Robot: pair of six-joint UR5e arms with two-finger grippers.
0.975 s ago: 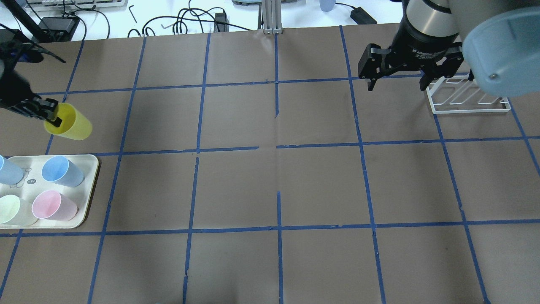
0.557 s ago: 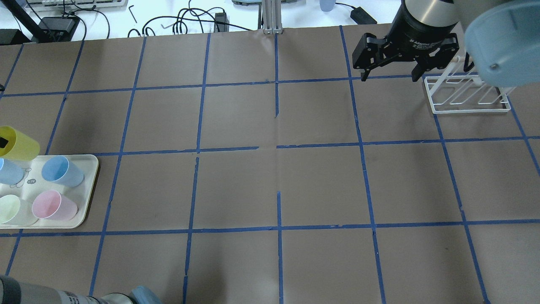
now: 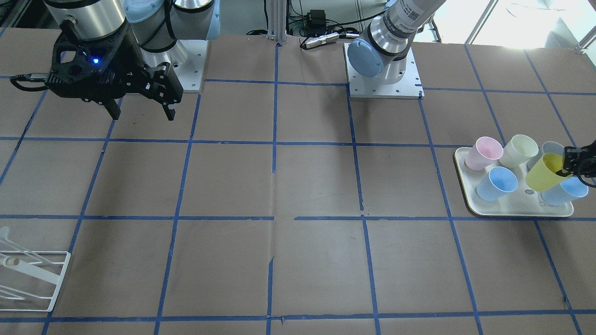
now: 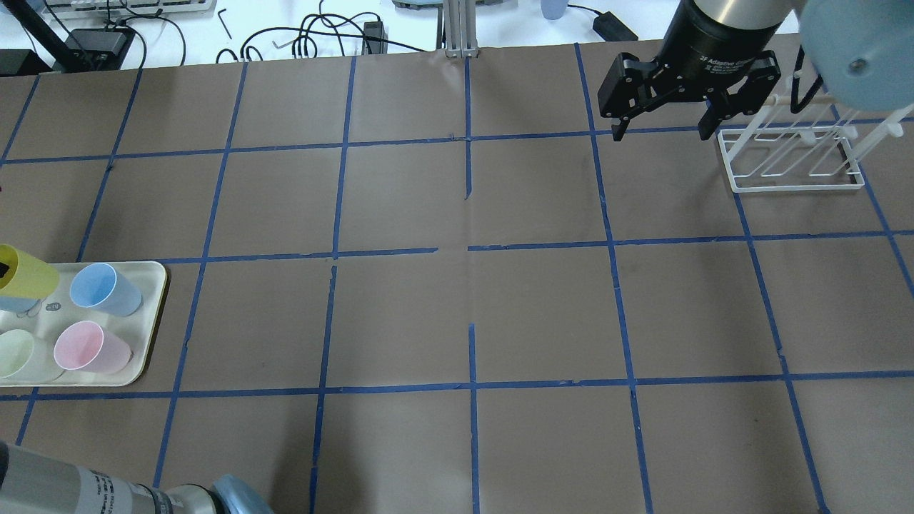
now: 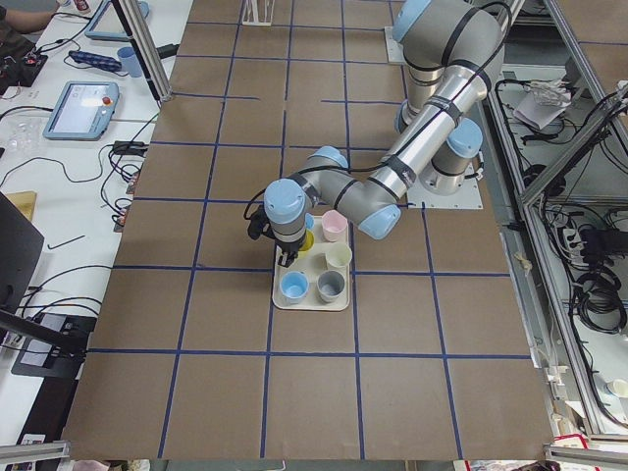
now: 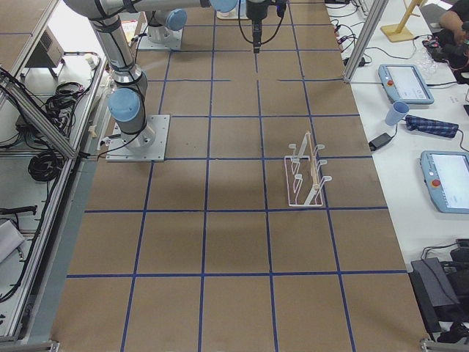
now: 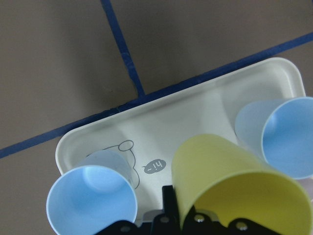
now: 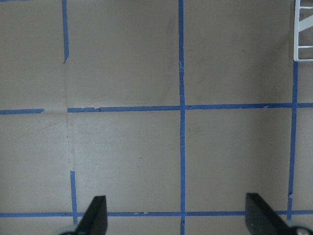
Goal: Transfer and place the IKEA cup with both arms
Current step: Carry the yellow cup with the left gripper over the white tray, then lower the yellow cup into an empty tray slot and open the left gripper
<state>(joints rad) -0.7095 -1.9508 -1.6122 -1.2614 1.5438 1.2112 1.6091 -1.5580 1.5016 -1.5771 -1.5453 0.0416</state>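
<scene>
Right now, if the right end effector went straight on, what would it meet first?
The right end effector would likely meet bare table paper first; the white rack sits aside.

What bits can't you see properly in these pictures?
Front view: the right edge cuts off the left gripper holding the yellow cup.
Overhead view: the yellow cup hides most of one blue cup.
Front view: the left edge cuts off the white rack.
Left side view: the left arm hides most of the yellow cup.
</scene>
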